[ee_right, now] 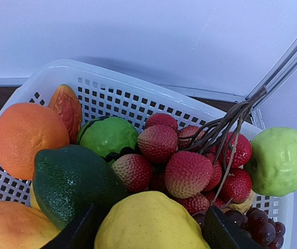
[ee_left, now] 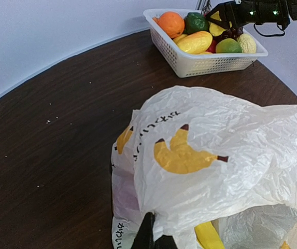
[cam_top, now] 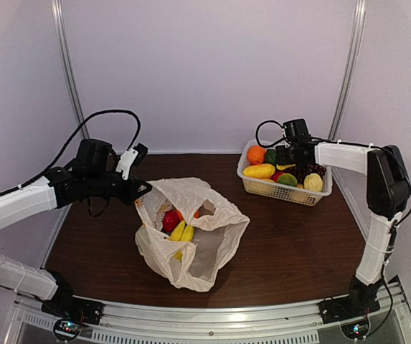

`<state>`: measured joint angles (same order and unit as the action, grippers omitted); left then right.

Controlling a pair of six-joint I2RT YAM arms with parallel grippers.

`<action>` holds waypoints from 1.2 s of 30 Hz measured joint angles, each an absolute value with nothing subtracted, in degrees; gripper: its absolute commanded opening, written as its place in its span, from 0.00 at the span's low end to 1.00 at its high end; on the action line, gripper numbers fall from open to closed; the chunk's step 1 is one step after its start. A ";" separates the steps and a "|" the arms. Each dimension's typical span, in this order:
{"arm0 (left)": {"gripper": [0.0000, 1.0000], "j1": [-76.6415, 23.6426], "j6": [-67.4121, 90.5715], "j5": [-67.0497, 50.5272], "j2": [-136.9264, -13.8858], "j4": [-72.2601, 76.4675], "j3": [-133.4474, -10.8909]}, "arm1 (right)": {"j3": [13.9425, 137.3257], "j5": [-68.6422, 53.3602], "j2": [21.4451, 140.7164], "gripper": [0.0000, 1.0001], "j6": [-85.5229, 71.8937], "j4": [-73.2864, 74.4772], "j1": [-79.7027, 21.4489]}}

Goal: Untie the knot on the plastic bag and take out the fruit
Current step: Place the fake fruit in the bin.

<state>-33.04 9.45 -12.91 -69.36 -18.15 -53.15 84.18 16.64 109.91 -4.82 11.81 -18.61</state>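
Left gripper (cam_top: 145, 189) was clamped shut on the rim of the plastic bag (cam_top: 212, 244), its dark fingers (ee_left: 149, 236) pinching the thin cream film at the left side of the mouth and holding it up. We saw the bag lying mid-table on the dark brown table (cam_top: 291, 244), its mouth gaping upward and banana prints on its side. Inside lay fruit: a yellow banana bunch (cam_top: 183, 231) touching a round red piece (cam_top: 170, 221), both partly hemmed in by the bag's crumpled walls. Well apart, at the far right, stood a white lattice basket (cam_top: 280, 190) crowded with an orange (cam_top: 256, 154), a long yellow mango (cam_top: 259, 170), a dark grape bunch (cam_top: 314, 170), a cluster of red lychees (ee_right: 184, 166), a dark green piece (ee_right: 73, 181) and a light green round one (ee_right: 278, 158). Over that basket hung the right gripper (cam_top: 290, 159), jaws set wide on either side of a yellow fruit (ee_right: 148, 223) resting atop the pile. The fingers sat right at its flanks, and we could not tell whether they gripped it or stood loose.
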 measured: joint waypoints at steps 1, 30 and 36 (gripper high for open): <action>0.00 -33.04 9.45 -12.93 -69.38 -18.13 -53.15 | 83.94 16.64 109.89 0.63 -4.95 11.64 -18.61; 0.00 -33.04 9.54 -13.89 -69.87 -18.17 -53.15 | 81.91 16.95 108.88 1.00 -7.44 9.45 -18.44; 0.00 -33.04 9.54 -13.93 -69.87 -18.20 -53.15 | 80.82 16.40 107.72 1.00 -7.99 9.45 -18.46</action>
